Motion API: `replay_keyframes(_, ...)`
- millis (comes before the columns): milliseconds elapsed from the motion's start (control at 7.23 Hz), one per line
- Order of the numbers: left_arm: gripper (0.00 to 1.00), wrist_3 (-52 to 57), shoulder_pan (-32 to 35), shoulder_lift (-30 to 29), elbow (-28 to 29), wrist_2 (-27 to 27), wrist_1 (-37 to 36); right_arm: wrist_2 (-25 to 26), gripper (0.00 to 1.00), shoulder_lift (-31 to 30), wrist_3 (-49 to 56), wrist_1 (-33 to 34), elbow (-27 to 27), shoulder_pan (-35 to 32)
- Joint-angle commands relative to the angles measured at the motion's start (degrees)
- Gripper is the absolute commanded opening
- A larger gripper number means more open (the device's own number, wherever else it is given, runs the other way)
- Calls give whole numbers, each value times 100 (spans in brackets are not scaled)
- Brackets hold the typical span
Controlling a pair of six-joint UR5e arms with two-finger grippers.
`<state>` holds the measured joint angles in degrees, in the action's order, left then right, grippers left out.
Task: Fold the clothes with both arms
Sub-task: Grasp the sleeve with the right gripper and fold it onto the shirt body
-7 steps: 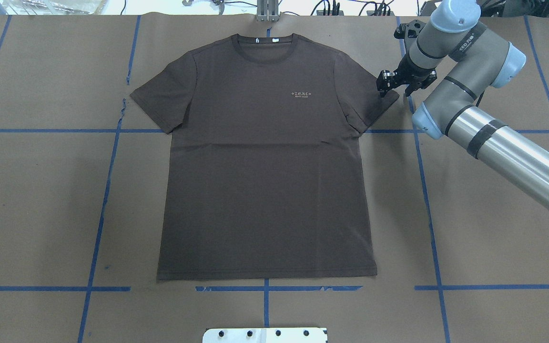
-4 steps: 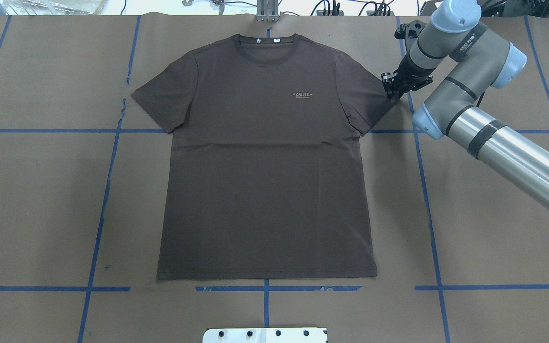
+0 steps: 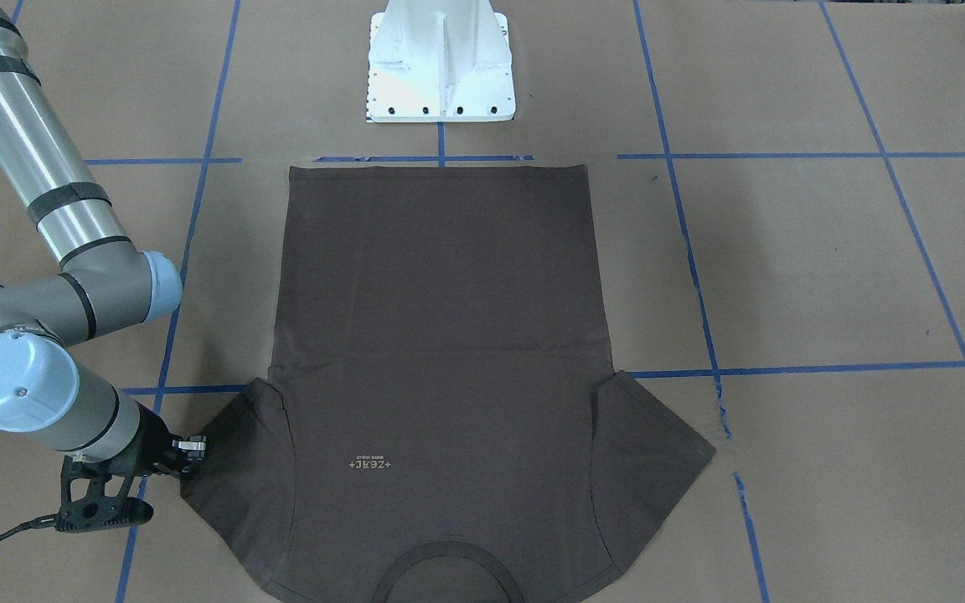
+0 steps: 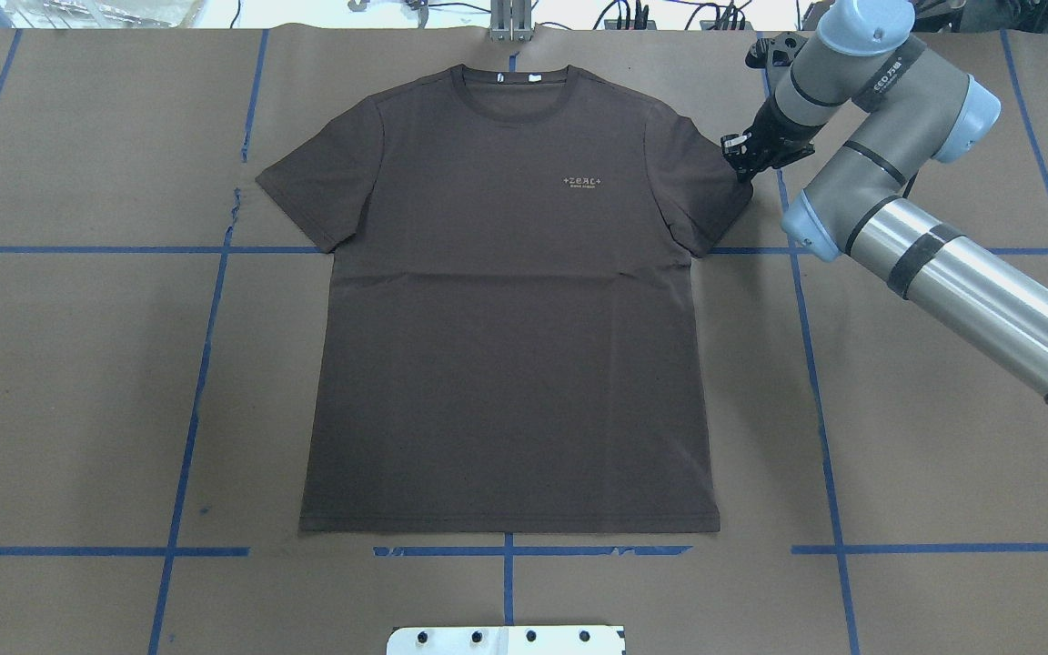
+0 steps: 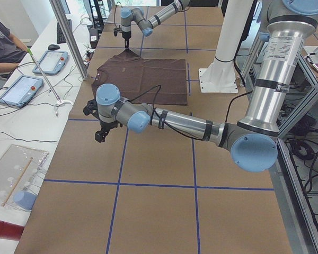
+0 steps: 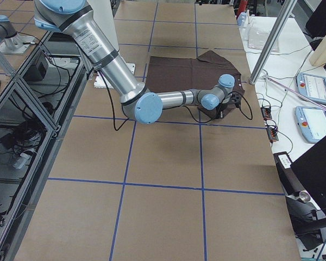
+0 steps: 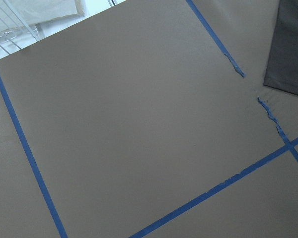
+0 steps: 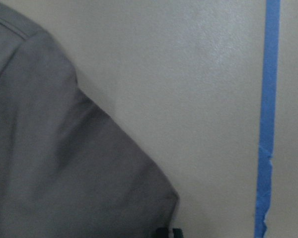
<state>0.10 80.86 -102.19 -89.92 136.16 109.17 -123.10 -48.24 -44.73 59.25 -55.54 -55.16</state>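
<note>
The dark grey-brown T-shirt (image 4: 506,346) lies flat and face up on the brown paper, collar at the far side, pale chest logo (image 4: 582,181) showing. My right gripper (image 4: 742,162) is at the outer edge of the shirt's right-hand sleeve, its jaws closed together on the sleeve hem. The front view shows the same pinch (image 3: 193,452). In the right wrist view the sleeve (image 8: 64,163) fills the lower left, its corner at the frame's bottom edge. My left gripper (image 5: 102,133) hovers over bare paper well off the shirt's other side; whether it is open or shut does not show.
Blue tape lines (image 4: 206,346) grid the paper. The white pedestal base (image 3: 441,63) stands just in front of the shirt's hem. A bench along the far side carries tablets (image 5: 17,89) and cables, a person (image 5: 2,45) sits there, and a metal post (image 5: 69,37) rises at the table edge.
My right gripper was open beside the sleeve, then closed on the sleeve edge. The sleeve tip and shirt have shifted slightly.
</note>
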Motion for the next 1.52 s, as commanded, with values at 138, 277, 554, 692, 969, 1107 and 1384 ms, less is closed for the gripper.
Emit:
replay_keyframes(138, 100, 7, 9, -3, 9, -1, -1, -74, 0, 444, 9, 16, -607, 40)
replay_keyframes(277, 100, -1, 17, 6, 10, -1, -1, -66, 0, 647, 9, 25, -607, 223)
replay_keyframes(554, 100, 8, 35, 15, 18, -1, -1, 545, 0, 1025, -61, 43, -546, 802)
replay_keyframes(692, 100, -1, 35, 15, 27, -1, -1, 819, 0, 1027, -62, 34, -520, 962)
replay_keyframes(969, 100, -19, 26, -3, 36, 8, -1, 909, 100, 1027, -53, -1, -502, 1007)
replay_keyframes(1107, 100, -19, 26, -3, 36, -1, -1, 919, 100, 1009, -53, -10, -502, 1007)
replay_keyframes(1384, 100, -508, 9, -82, 10, -1, 16, 928, 100, 1009, -689, 16, -502, 972)
